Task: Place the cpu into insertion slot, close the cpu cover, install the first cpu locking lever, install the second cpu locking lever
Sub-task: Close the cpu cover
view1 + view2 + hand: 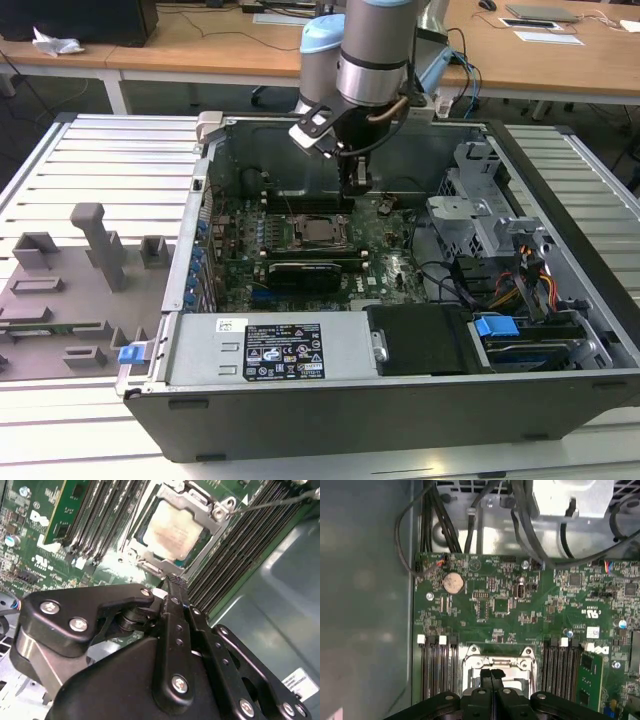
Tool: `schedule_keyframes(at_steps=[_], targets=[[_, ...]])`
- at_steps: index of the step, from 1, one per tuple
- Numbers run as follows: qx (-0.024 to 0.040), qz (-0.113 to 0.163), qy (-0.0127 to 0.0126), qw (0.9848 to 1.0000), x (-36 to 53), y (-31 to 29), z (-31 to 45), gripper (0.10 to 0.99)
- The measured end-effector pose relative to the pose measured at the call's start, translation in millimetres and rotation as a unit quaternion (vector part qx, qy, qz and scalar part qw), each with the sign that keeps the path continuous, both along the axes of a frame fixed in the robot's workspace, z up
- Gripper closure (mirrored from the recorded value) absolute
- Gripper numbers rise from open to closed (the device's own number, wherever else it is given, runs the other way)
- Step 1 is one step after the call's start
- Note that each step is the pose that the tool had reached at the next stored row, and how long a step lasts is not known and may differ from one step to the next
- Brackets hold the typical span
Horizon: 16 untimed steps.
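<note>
Placement looks done: the flat square silver-topped cpu (172, 530) sits in the black metal-rimmed insertion slot (131, 544), and the thin silver frame of the cpu cover (202, 502) appears to lie down over it. A thin wire locking lever (272, 502) seems to stand free, so I judge the latching is still left. The black pincer (491, 674) hovers just over the socket, fingers together, empty.

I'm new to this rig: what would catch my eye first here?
The gripper, fingers shut, hangs inside the open computer case, over the green motherboard. In the second wrist view the pale cpu lies framed by the silver cpu cover.
</note>
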<state>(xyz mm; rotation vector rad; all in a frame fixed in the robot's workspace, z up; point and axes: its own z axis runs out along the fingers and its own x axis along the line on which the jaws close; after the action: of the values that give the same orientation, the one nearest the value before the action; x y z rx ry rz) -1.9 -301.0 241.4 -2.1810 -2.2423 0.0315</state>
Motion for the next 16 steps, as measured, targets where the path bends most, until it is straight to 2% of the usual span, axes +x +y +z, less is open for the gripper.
schedule_keyframes(at_steps=[2, 6, 9, 11, 16], targets=[[-0.0001, 0.0, -0.0022, 1.0, -13.0, -1.1, -5.4, 0.98], [0.0, 0.0, -0.0039, 1.0, -23.7, -5.9, -9.7, 0.98], [-0.0001, 0.0, -0.0043, 1.0, -26.3, -10.8, -10.9, 0.98], [-0.0001, 0.0, -0.0043, 1.0, -28.0, -16.6, -11.5, 0.98], [0.0, 0.008, -0.0042, 1.0, -28.1, -17.1, -11.6, 0.98]])
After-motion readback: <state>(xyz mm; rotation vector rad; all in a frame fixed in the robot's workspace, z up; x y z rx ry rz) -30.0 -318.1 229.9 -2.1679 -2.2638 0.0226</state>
